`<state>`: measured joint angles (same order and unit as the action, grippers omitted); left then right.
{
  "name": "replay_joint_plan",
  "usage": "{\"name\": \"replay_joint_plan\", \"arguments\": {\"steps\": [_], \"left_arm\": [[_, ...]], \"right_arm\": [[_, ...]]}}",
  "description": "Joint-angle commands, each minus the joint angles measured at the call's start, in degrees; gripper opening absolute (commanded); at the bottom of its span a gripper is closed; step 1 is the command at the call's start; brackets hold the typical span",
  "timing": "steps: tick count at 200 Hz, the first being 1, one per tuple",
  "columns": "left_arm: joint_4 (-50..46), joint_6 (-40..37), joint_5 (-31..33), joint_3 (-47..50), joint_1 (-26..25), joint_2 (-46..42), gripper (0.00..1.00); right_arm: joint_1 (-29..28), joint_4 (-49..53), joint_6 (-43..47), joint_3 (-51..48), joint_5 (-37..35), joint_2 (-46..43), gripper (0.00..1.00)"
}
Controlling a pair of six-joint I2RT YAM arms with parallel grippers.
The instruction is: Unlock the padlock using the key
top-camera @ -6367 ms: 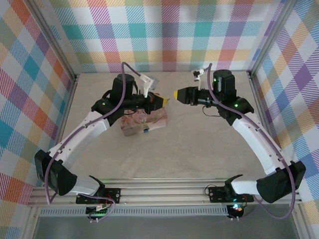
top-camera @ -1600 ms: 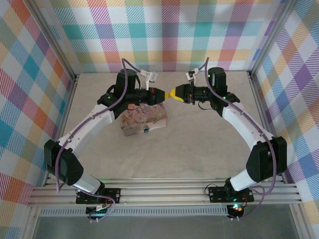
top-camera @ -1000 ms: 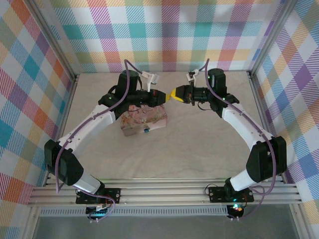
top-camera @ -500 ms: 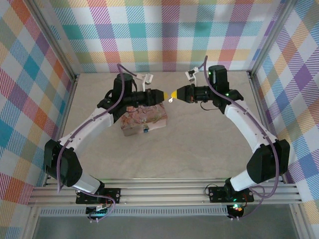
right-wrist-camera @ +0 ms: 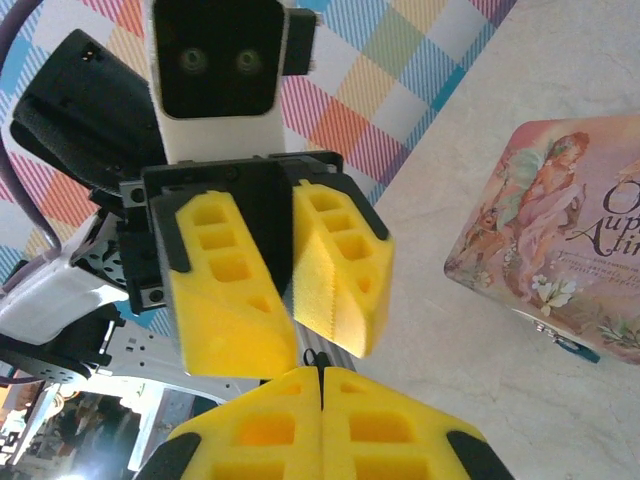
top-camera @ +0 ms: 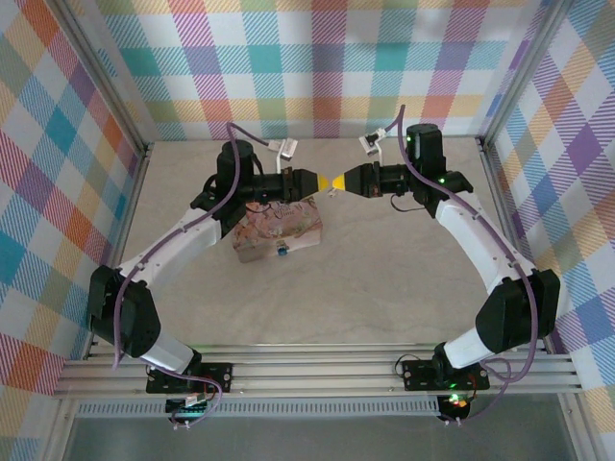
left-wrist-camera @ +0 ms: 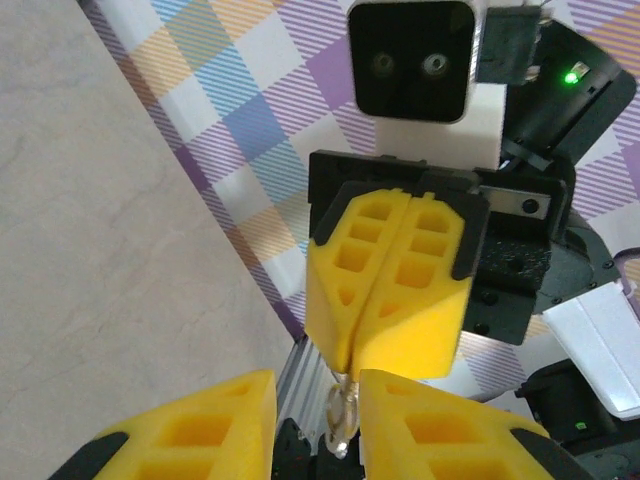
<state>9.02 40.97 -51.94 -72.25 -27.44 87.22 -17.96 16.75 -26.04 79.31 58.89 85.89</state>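
Yellow-tipped, the two grippers meet nose to nose toward the far side of the pale surface (top-camera: 384,288). The right gripper (left-wrist-camera: 350,360) is clamped tight on the key (left-wrist-camera: 340,420), a thin grey sliver sticking out past its tips. The left gripper (right-wrist-camera: 300,330) has its fingers parted, one on either side of the key; whether they touch it cannot be told. The padlock (right-wrist-camera: 562,343), small and blue-green, sits at the near edge of a pink pictured tin (right-wrist-camera: 560,230), which lies on the surface just nearer the arm bases than the gripper tips.
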Motion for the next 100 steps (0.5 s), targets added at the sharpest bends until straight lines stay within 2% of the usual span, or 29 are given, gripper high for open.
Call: {"name": "replay_joint_plan", "arguments": {"steps": [1,65,100], "left_arm": [[0.6,0.1,-2.3,-1.5,-1.0,0.8,0.26],[-0.7,-0.8,-2.4,-2.0,-1.5,1.2,0.1],[-1.5,-0.9,-2.4,-2.1,-1.6,1.2,0.07]], "right_arm": [[0.3,-0.9,1.7,0.2,2.4,-0.4,0.0],[0.3,-0.8,1.5,-0.2,3.4,-0.5,0.0],[0.3,-0.9,1.3,-0.5,2.7,-0.6,0.0]]}}
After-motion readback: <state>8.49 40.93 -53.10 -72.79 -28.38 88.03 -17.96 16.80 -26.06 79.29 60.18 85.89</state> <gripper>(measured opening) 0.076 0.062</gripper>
